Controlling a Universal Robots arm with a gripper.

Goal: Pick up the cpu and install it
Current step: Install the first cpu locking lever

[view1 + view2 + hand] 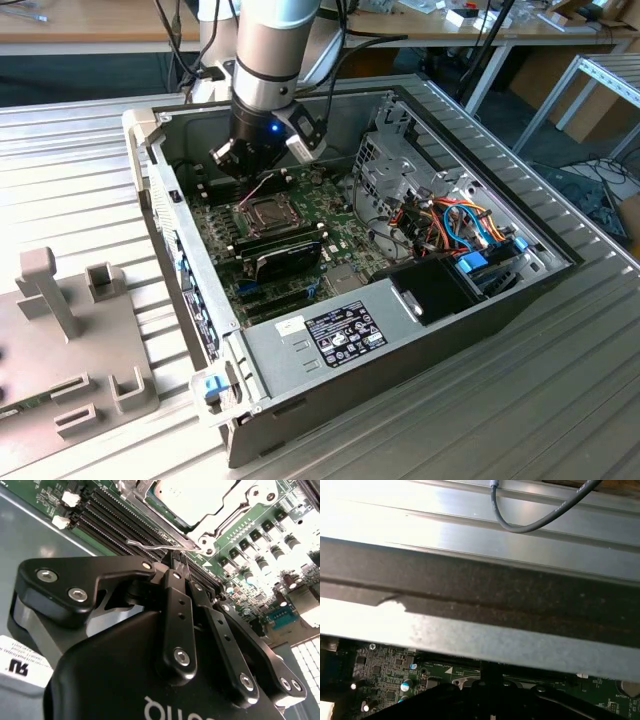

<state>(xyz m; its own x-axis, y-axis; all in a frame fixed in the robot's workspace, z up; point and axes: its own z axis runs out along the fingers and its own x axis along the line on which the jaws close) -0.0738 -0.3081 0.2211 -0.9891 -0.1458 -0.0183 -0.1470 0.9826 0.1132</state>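
Already low inside the case: tool [176, 560] pinched narrow, tips at the socket lever.

In the second wrist view the two black fingers [176, 610] meet near centre frame, nothing visibly between them, their tips just beside a thin bright wire lever [150, 545] along the socket's edge. The cpu [187, 497], a dull silver square with a matte top, lies in the socket [225, 517] at upper centre, inside a shiny stamped metal frame. In the exterior view the tool [262, 165] hangs over the socket [268, 212] at centre-left of the open case [330, 345], which sits on the ribbed aluminium worktop [70, 170]. Judgement: work slowly and square here; long black memory slots [112, 515] crowd the lever side, and the green board is dense with small parts.
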